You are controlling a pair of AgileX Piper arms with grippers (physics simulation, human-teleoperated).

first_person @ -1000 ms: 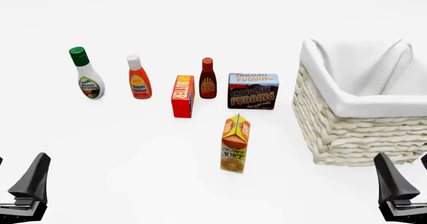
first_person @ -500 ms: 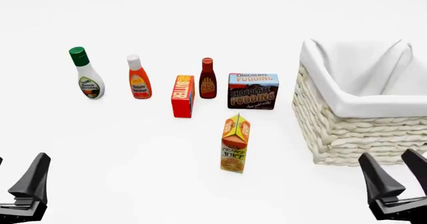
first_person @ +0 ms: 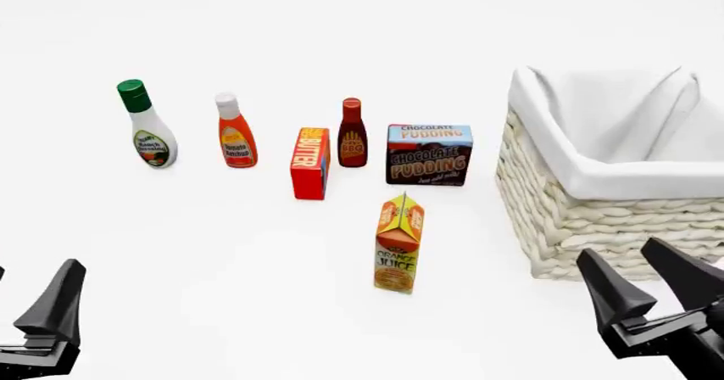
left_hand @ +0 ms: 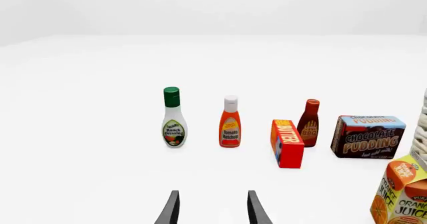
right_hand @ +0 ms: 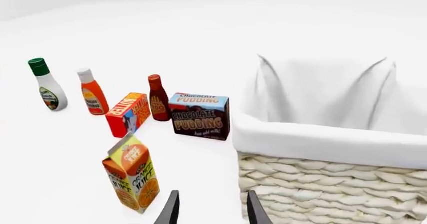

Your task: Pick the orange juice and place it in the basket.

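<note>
Fingers, right gripper (first_person: pixel 647 291): spread apart, nothing held; positioned low at the near right, just in front of the basket.
Fingers, left gripper (first_person: pixel 29 299): gap seen parted in the left wrist view, nothing held; parked at the near left.
Orange juice (first_person: pixel 398 243): one carton, upright on the table (first_person: pixel 226 261), nearest item to the arms, between the pudding box and the near edge, left of the basket.
Handling, judged: light, stiff card with smooth faces; side walls may dent if squeezed hard. A hold across the flat body below the gable is advised.
Basket (first_person: pixel 588 219): one, woven, cloth-lined, at the right.
Further items, counted: one butter box (first_person: pixel 309 163), one pudding box (first_person: pixel 429 154), three bottles (first_person: pixel 236 131) in the far row.
</note>
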